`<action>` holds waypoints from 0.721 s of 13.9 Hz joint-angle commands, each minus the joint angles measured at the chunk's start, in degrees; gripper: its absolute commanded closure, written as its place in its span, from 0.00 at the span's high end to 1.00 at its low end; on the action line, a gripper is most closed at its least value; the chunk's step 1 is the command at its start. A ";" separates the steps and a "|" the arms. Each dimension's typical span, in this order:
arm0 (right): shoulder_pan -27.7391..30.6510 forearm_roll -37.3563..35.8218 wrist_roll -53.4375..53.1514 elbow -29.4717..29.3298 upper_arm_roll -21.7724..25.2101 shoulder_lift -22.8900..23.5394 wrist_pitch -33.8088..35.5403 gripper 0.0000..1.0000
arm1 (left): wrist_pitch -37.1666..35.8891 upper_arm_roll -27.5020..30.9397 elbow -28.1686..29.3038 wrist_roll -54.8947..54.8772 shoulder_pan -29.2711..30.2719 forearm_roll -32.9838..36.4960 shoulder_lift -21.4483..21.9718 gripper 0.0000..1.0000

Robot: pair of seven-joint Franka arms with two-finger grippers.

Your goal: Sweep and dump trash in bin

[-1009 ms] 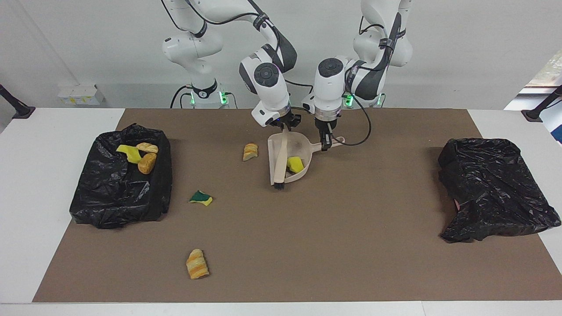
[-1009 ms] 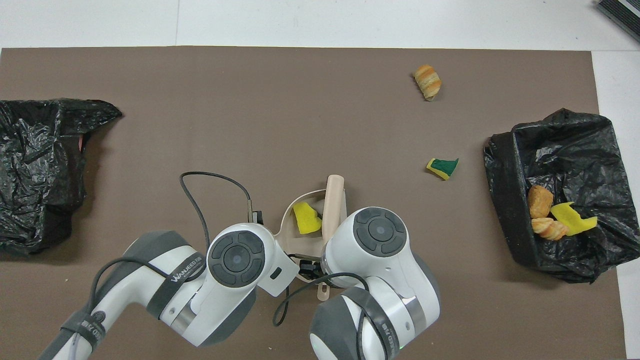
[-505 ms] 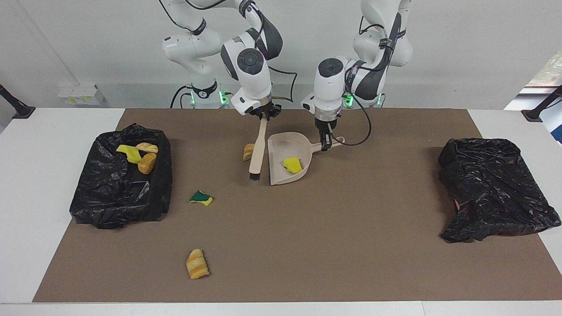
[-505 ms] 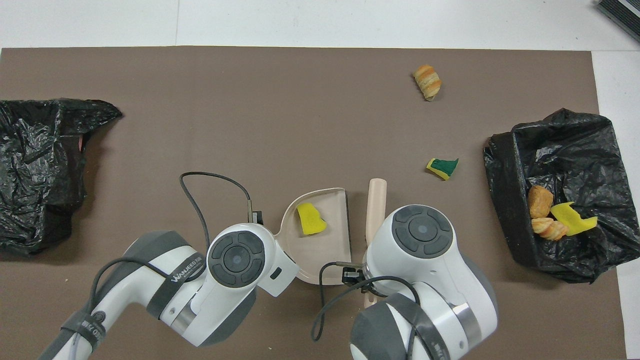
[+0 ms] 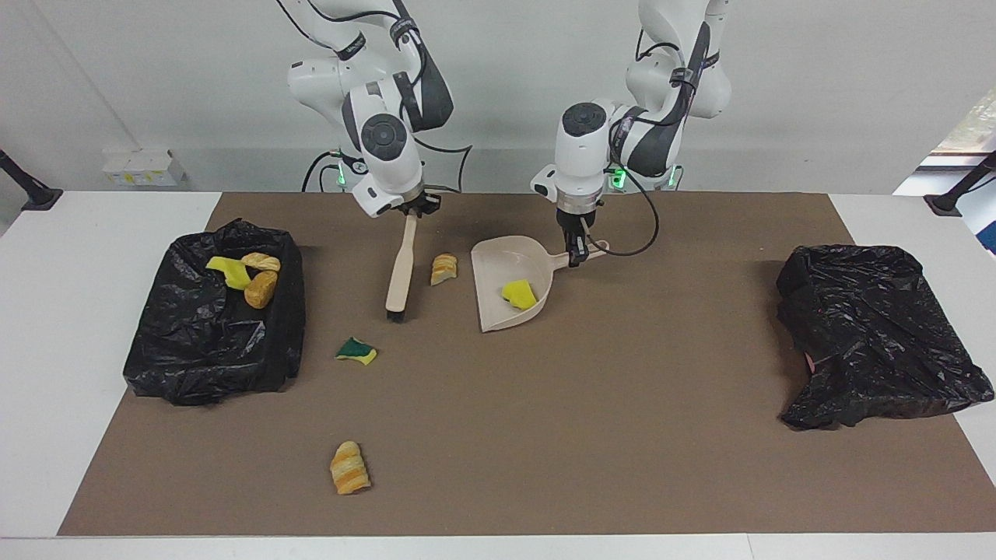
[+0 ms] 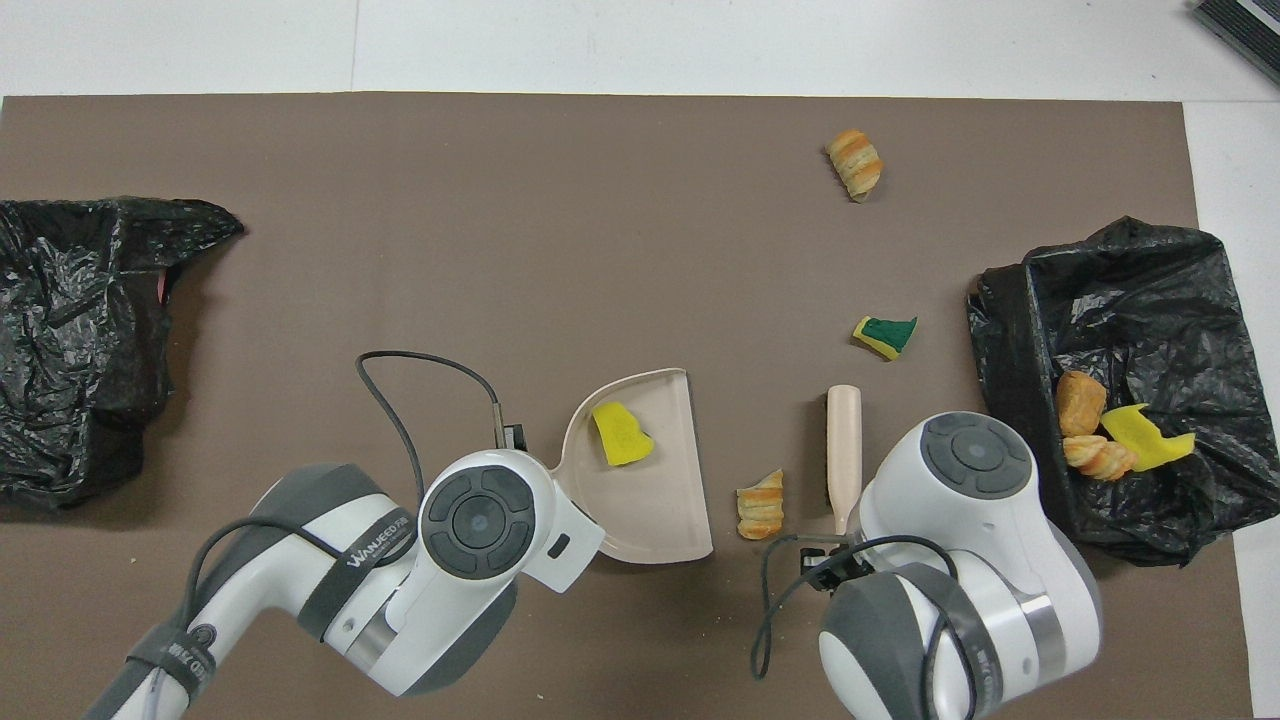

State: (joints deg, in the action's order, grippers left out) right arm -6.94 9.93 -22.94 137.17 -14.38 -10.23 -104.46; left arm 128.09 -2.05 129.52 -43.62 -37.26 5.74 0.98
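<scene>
The right gripper (image 5: 410, 211), fingers clamped on the beige plastic brush (image 5: 400, 268), had swung it from inside the beige plastic dustpan (image 5: 498, 307), whose handle the left gripper (image 5: 577, 250) pinched, to just past the tan bread lump (image 5: 444, 268). A yellow sponge scrap (image 5: 519, 294) lay in the pan. A fast sweep could flick the lump over the pan's lip, or nudge the pan and spill the sponge.

White wall (image 5: 817, 93); white table (image 5: 70, 257); brown mat (image 5: 622, 404); window corner (image 5: 973, 128).

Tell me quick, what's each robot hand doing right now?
Left gripper: closed, holding the dustpan by its handle.
Right gripper: closed, holding the brush by its handle.
</scene>
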 commanded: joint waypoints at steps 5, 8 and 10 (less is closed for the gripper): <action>-3.16 9.54 2.89 3.63 -1.00 2.23 -12.50 0.00 | -1.69 0.82 2.93 2.58 -3.24 1.20 3.14 0.00; -6.51 13.88 3.51 -0.84 -1.00 5.12 -13.84 0.00 | -2.76 0.73 3.20 5.63 -4.83 1.11 3.76 0.00; -6.60 15.29 2.90 -4.00 -1.09 6.88 -13.06 0.00 | -2.32 0.73 3.64 6.89 -4.93 1.11 4.20 0.00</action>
State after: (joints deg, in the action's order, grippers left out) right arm -14.31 22.73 -21.78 137.08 -15.31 -6.23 -118.09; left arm 125.83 -2.21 130.78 -38.67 -40.83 5.74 2.70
